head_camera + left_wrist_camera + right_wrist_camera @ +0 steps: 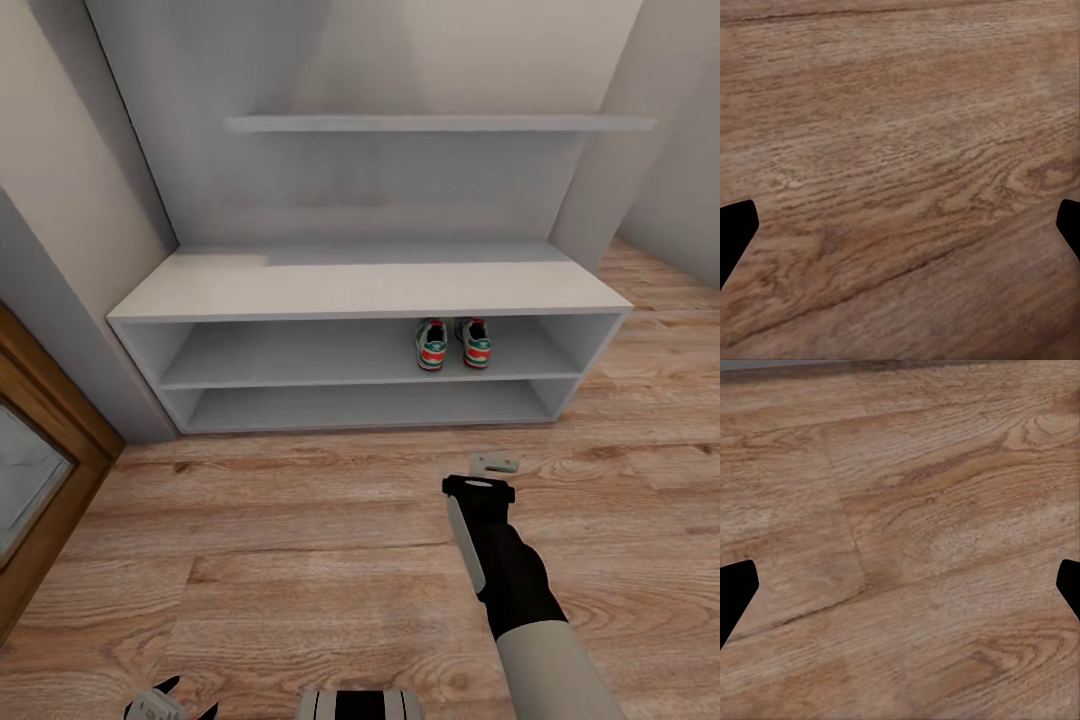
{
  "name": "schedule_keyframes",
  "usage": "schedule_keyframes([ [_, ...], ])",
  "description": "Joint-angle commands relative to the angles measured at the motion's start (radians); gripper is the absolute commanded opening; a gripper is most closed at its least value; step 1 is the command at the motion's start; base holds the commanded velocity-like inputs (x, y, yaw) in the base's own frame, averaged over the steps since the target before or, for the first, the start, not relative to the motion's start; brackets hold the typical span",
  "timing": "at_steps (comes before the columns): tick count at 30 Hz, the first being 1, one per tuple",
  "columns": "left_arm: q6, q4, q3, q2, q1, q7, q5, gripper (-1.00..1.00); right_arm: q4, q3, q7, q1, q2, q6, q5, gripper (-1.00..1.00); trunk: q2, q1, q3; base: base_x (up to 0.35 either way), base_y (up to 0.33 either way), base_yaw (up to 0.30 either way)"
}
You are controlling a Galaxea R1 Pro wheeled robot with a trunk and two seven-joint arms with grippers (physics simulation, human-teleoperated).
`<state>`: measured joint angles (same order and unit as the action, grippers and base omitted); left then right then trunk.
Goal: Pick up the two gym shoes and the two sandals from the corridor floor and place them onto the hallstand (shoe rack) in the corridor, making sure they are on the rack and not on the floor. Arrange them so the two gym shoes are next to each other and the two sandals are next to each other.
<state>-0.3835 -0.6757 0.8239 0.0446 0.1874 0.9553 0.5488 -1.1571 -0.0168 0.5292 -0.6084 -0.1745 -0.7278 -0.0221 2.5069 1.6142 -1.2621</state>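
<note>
Head view: the hallstand (370, 285), a light-grey unit, stands against the back wall on the corridor floor (300, 540). It has a wide bench top, two low open shelves beneath, and one long upper shelf (440, 123) in view above. The two gym shoes occupy the upper of the two low shelves, right of centre. They stand side by side and nearly touching: the left shoe (432, 344) and the right shoe (475, 342). Each long axis runs front to back, so one end of each shoe faces the robot; whether that end is heel or toe cannot be told at this size. The lower open shelf holds nothing visible. A wood-framed panel (40, 470) borders the floor at the left.

The right gripper (494, 465) hangs over the planks in front of the rack, fingers pointing down. The right wrist view shows its two dark fingertips (735, 592) set wide apart with bare floor between them. The left gripper (165, 703) sits at the lower frame edge. The left wrist view likewise shows its fingertips (735, 232) spread wide over wood grain, holding nothing.
</note>
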Motion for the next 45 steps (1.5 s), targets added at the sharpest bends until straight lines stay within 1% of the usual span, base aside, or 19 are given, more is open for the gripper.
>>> schedule_keyframes([
  [1, -0.005, -0.001, 0.006, -0.001, 0.001, 0.004, 0.008, 1.0, 0.002, -0.001, 0.005, 0.0, 0.0, -0.005, -0.002, 1.0, 0.0, 0.0, -0.001, 0.0, 0.0, 0.0],
  [16, -0.005, -0.001, 0.006, -0.002, 0.001, -0.001, 0.009, 1.0, 0.023, 0.0, -0.001, 0.02, 0.0, -0.002, -0.003, 1.0, 0.0, 0.0, 0.0, 0.0, 0.0, -0.003],
  [17, -0.004, 0.0, 0.005, -0.002, 0.001, -0.001, 0.009, 1.0, 0.067, 0.0, -0.073, 0.031, 0.0, -0.001, -0.001, 1.0, 0.0, 0.0, 0.0, 0.0, 0.0, 0.0],
  [19, -0.004, 0.001, 0.006, -0.002, 0.001, -0.002, 0.01, 1.0, 0.079, 0.0, -0.106, 0.032, 0.0, -0.001, 0.0, 1.0, 0.0, 0.0, 0.0, 0.0, 0.0, 0.0],
  [20, -0.004, 0.001, 0.006, -0.001, 0.001, -0.002, 0.01, 1.0, 0.093, 0.0, -0.142, 0.033, 0.003, 0.0, 0.001, 1.0, 0.0, 0.0, 0.0, 0.0, 0.0, 0.0],
  [21, -0.003, 0.001, 0.007, 0.0, 0.001, -0.002, 0.01, 1.0, 0.131, 0.0, -0.243, 0.034, 0.047, 0.002, 0.002, 1.0, 0.0, 0.0, 0.0, 0.0, 0.0, 0.0],
  [23, -0.003, 0.0, 0.007, 0.0, 0.001, -0.002, 0.01, 1.0, 0.147, 0.0, -0.286, 0.034, 0.068, 0.004, 0.003, 1.0, 0.0, 0.0, 0.0, 0.0, 0.0, 0.0],
  [24, -0.004, 0.0, 0.007, 0.0, 0.001, -0.002, 0.01, 1.0, 0.163, 0.0, -0.329, 0.034, 0.089, 0.009, 0.003, 1.0, 0.0, 0.0, 0.0, 0.0, 0.0, 0.0],
  [28, -0.004, 0.0, 0.007, 0.0, 0.001, -0.002, 0.01, 1.0, 0.204, 0.0, -0.418, 0.038, 0.137, 0.032, 0.003, 1.0, 0.0, 0.0, 0.0, 0.0, 0.0, 0.0],
  [30, -0.003, -0.001, 0.007, 0.0, 0.001, -0.002, 0.01, 1.0, 0.229, 0.0, -0.465, 0.042, 0.161, 0.055, 0.004, 1.0, 0.0, 0.0, 0.0, 0.0, 0.0, 0.0],
  [33, -0.003, -0.001, 0.007, 0.0, 0.001, -0.003, 0.01, 1.0, 0.27, 0.0, -0.535, 0.055, 0.195, 0.111, 0.005, 1.0, 0.0, 0.0, 0.0, 0.0, 0.0, 0.0],
  [34, -0.003, -0.001, 0.008, 0.0, 0.001, -0.003, 0.01, 1.0, 0.298, 0.0, -0.578, 0.065, 0.215, 0.162, 0.008, 1.0, 0.0, 0.0, 0.0, 0.0, 0.0, 0.0],
  [36, -0.003, -0.001, 0.01, 0.0, 0.001, -0.003, 0.01, 1.0, 0.329, 0.0, -0.617, 0.075, 0.234, 0.219, 0.01, 1.0, 0.0, 0.0, 0.0, 0.0, 0.0, 0.0],
  [37, -0.003, -0.001, 0.016, 0.0, 0.001, -0.003, 0.009, 1.0, 0.365, 0.0, -0.65, 0.085, 0.253, 0.281, 0.011, 1.0, 0.0, 0.0, 0.0, 0.0, 0.0, 0.0],
  [38, -0.003, -0.001, 0.021, 0.0, 0.001, -0.003, 0.009, 1.0, 0.385, 0.0, -0.664, 0.09, 0.262, 0.313, 0.012, 1.0, 0.0, 0.0, 0.0, 0.0, 0.0, 0.0],
  [42, -0.003, -0.001, 0.053, -0.001, 0.001, -0.003, 0.008, 1.0, 0.481, 0.0, -0.703, 0.106, 0.289, 0.449, 0.012, 1.0, 0.0, 0.0, 0.0, 0.0, 0.0, 0.0],
  [45, -0.003, -0.001, 0.082, -0.001, 0.002, -0.003, 0.008, 1.0, 0.565, 0.0, -0.718, 0.113, 0.3, 0.556, 0.013, 1.0, 0.0, 0.0, 0.0, 0.0, 0.0, 0.0],
])
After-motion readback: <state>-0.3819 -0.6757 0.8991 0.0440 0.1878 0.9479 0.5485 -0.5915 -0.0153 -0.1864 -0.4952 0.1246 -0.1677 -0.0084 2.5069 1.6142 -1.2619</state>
